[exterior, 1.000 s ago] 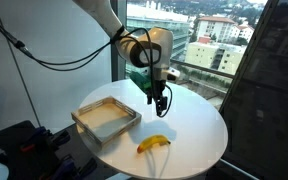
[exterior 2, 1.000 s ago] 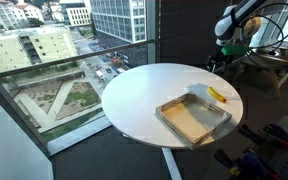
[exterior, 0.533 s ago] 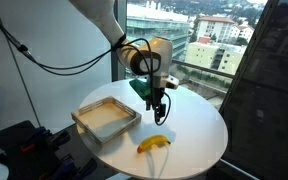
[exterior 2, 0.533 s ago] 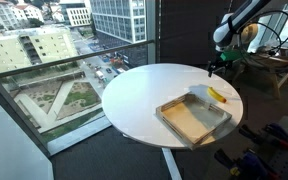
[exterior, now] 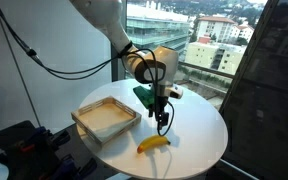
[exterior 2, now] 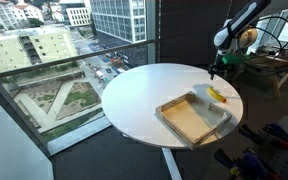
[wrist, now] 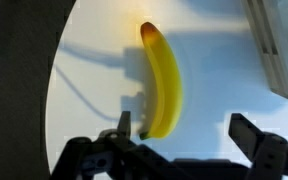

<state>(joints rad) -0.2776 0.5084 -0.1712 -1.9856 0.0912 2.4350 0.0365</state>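
**Claw lower, open above the banana**

Your black 2-finger gripper (exterior: 164, 124) has come down since 1 second ago. It now hangs well above the round white table (exterior: 199, 128), closer to the yellow banana (exterior: 154, 144) than before. In the wrist view the claw stands wide open and grips nothing. The banana (wrist: 162, 80) lies lengthwise beneath it, with its near end close to 1 finger (wrist: 124, 126) and its brown tip pointing away. The banana has not moved: it lies flat near the table's edge, beside the shallow pale wooden rectangular tray (exterior: 106, 119) but apart from it.
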